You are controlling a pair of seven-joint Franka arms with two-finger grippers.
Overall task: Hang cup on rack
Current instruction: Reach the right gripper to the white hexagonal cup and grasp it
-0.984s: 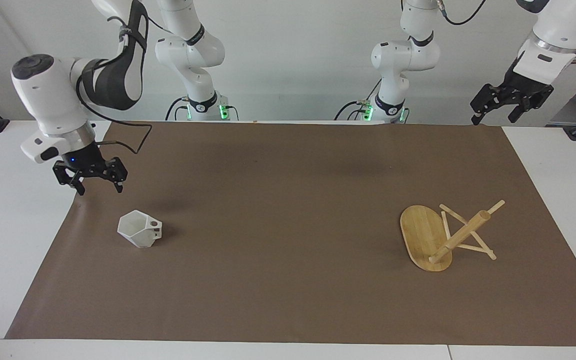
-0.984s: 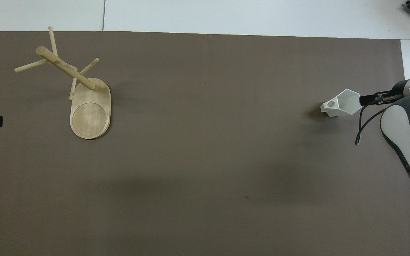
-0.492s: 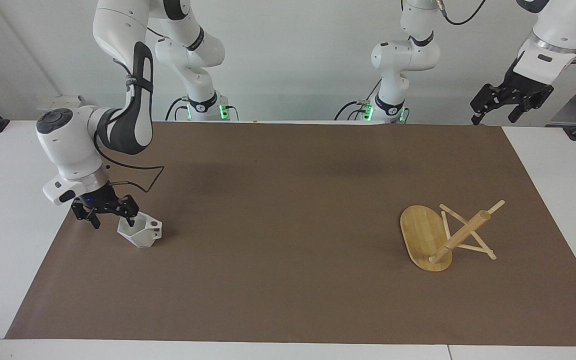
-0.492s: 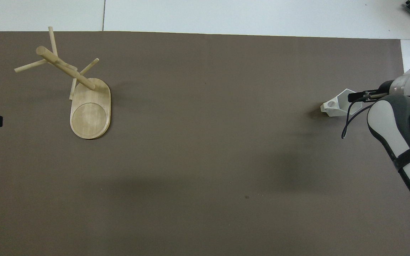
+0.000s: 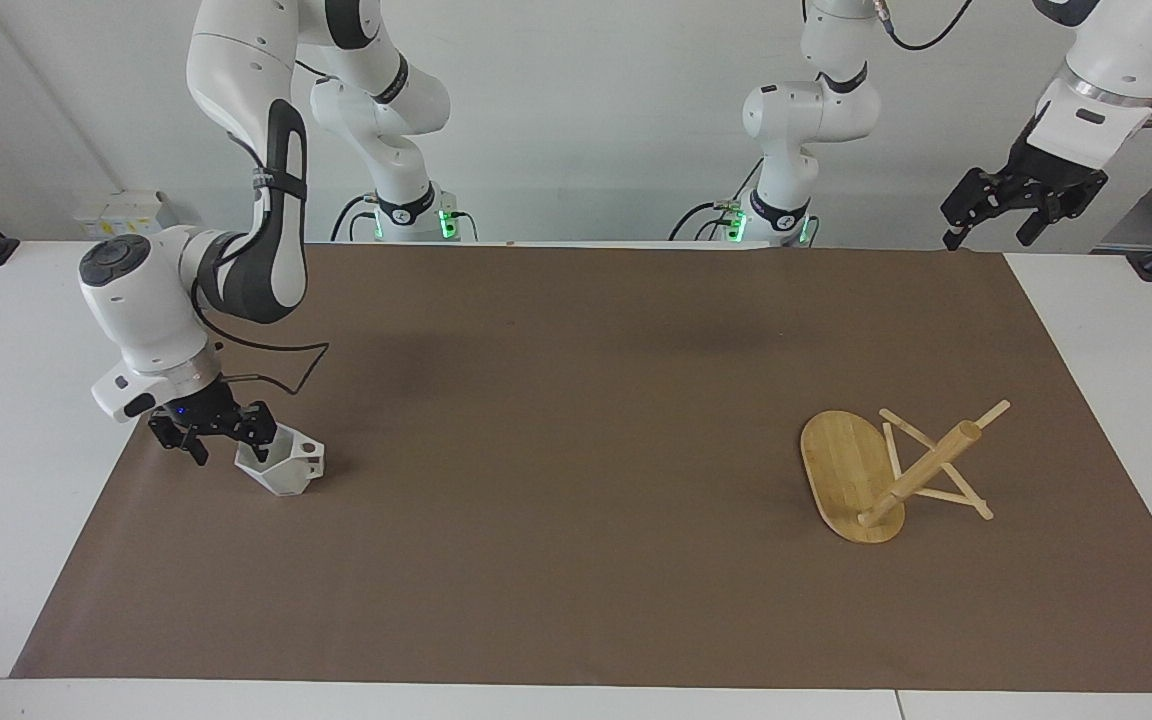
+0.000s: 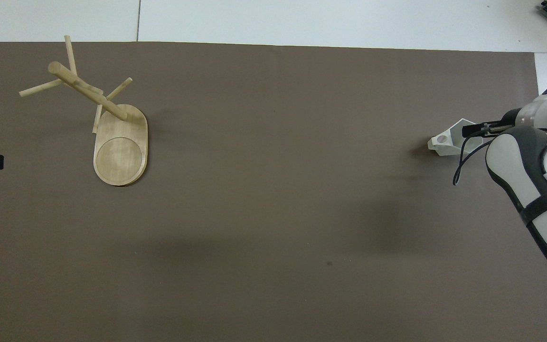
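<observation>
The right gripper (image 5: 221, 432) has come down from above the brown mat (image 5: 576, 600) to the white cup (image 5: 282, 464), one finger inside the rim and one outside, jaws apart but starting to close. So grasping has begun. The cup sits at the right arm's end; the rack (image 5: 881, 470) lies well apart, toward the left arm's end. The left gripper (image 5: 1021, 205) waits raised, open.
</observation>
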